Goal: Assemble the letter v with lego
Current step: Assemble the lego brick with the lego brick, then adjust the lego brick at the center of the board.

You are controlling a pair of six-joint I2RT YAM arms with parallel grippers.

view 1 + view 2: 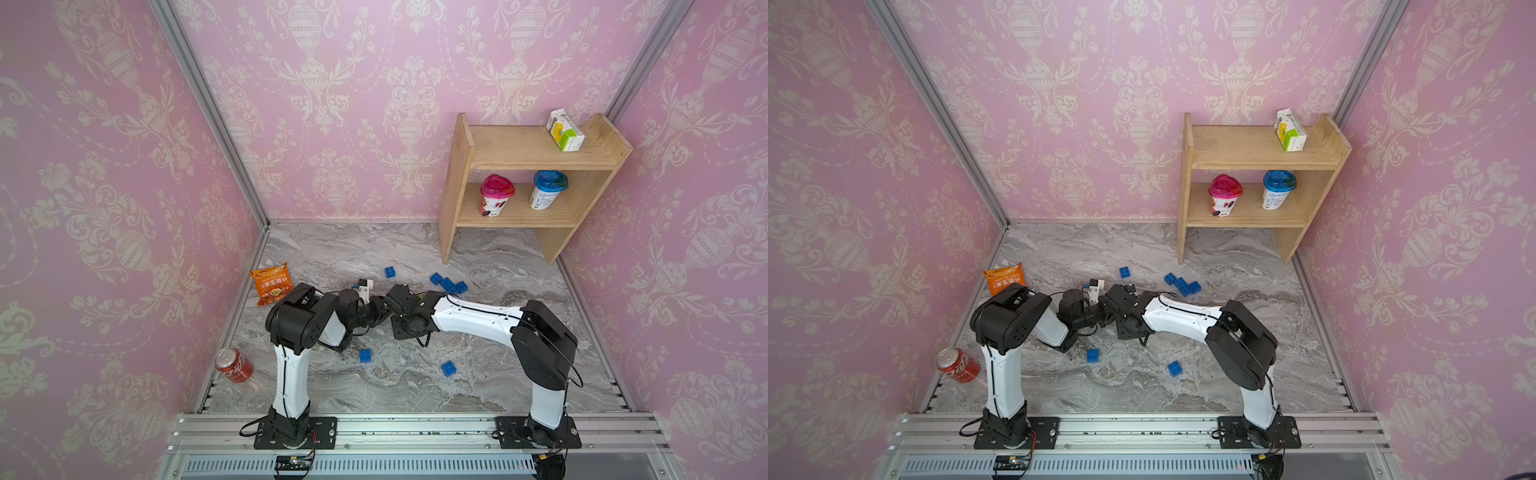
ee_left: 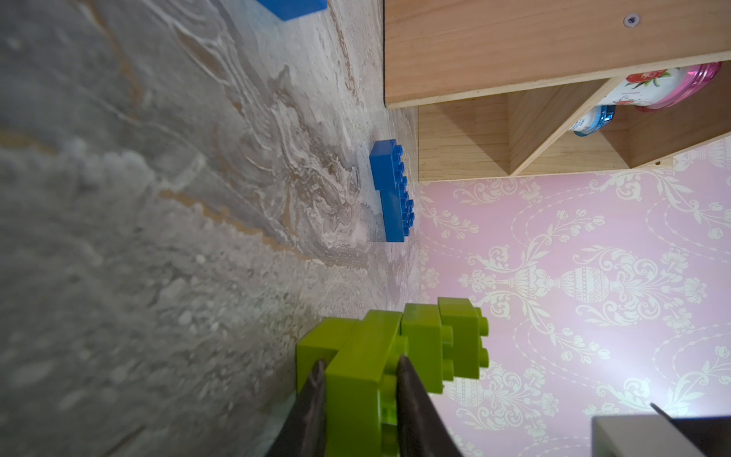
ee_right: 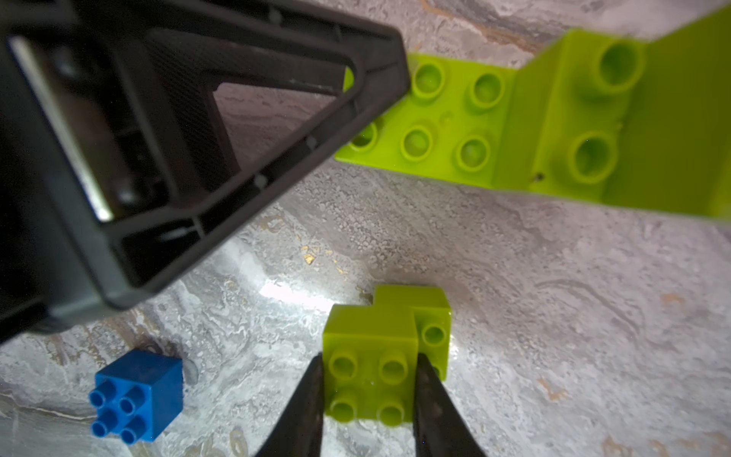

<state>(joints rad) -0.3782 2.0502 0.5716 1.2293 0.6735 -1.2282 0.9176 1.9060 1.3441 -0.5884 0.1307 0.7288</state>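
My left gripper [image 2: 362, 370] is shut on a stepped stack of lime green lego [image 2: 419, 340], with a finger on each side of one brick. The right wrist view shows that same stack [image 3: 447, 122] beside the left gripper's black fingers [image 3: 277, 130]. My right gripper [image 3: 370, 382] is shut on a smaller lime green lego piece [image 3: 372, 328] made of two offset bricks, low over the marble top. Both arms meet at the middle of the table [image 1: 386, 307]. Loose blue lego lies around them [image 1: 390, 272] [image 1: 449, 284] [image 1: 365, 355] [image 1: 448, 368].
An orange snack bag [image 1: 271, 284] lies at the far left and a red can [image 1: 233, 365] at the near left. A wooden shelf [image 1: 528, 158] with two cups and a carton stands at the back right. A blue brick [image 3: 138, 395] sits close to my right gripper.
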